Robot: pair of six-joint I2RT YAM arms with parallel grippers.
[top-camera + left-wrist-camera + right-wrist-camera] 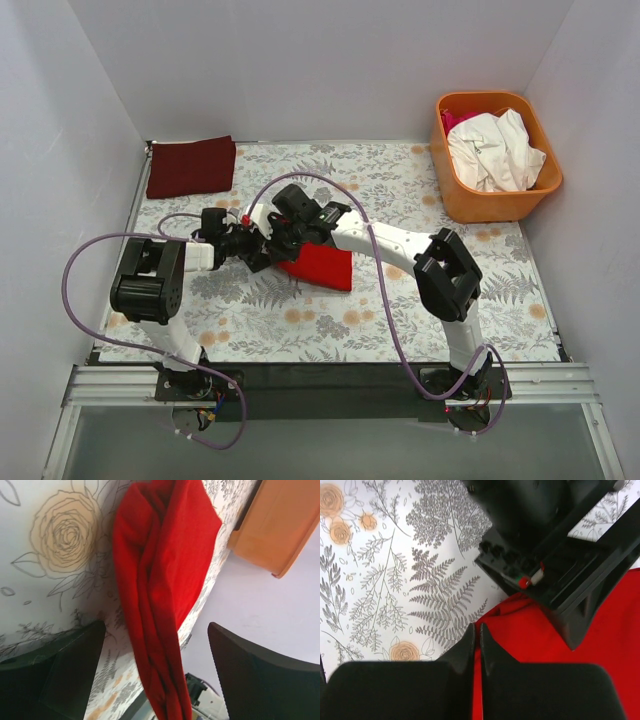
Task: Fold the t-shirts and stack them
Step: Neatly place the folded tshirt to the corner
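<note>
- The red shirt [325,268] is lying bunched near the middle of the table [400,310], on the flower-print cover.
- Both grippers are meeting over the shirt's left end, close to each other.
- The left gripper [250,248] is standing wide open. In the left wrist view its two black fingers [65,670] are sitting well apart on either side of the shirt, and neither is touching the cloth.
- In that view the red shirt [160,570] is showing as a narrow, creased band running between the fingers.
- The right gripper [285,232] is closed. In the right wrist view its fingers [467,642] are pressing together with no gap.
- The right gripper's tips are sitting at the edge of the red shirt [530,645]. I cannot tell whether any cloth is pinched between them.
- The maroon shirt [190,166] is lying folded flat at the far left corner of the table, well apart from both grippers.
- The white shirt [495,150] is sitting crumpled inside the orange tub [490,208] at the far right corner.
</note>
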